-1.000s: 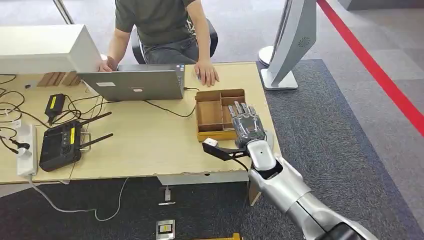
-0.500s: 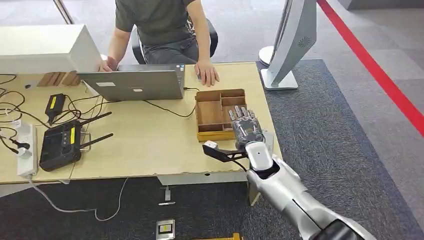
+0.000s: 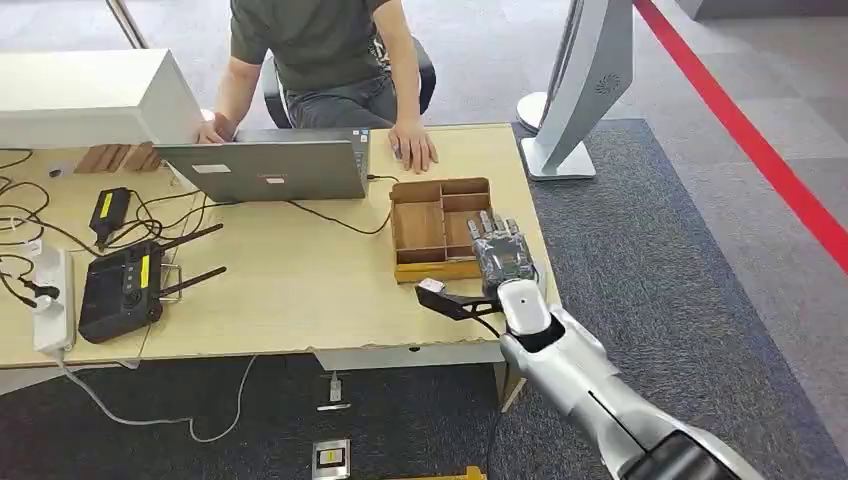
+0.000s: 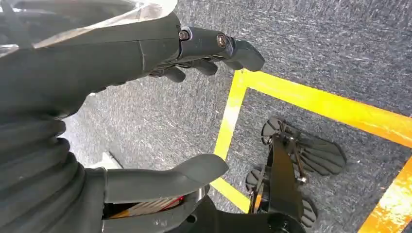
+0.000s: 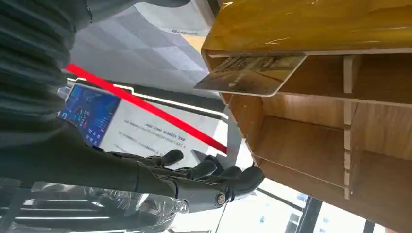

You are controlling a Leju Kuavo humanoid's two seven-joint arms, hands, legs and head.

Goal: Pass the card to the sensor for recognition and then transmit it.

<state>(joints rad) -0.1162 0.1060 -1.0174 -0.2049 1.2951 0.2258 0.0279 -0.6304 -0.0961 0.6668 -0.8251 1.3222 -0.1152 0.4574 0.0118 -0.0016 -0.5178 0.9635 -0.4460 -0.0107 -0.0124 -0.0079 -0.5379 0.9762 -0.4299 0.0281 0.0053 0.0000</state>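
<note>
Hovering right hand [image 3: 501, 252] spread, empty | one card [image 5: 252, 75] | one wooden tray [image 3: 420, 228]

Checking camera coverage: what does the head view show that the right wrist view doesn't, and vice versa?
Head view alone: the table, a person's hand beside the laptop, the black controller, and the right arm reaching to the wooden tray from the table's near edge. Right wrist view alone: a card leaning in a tray compartment, close up. Both: the right hand, fingers apart and holding nothing, next to the tray.
</note>
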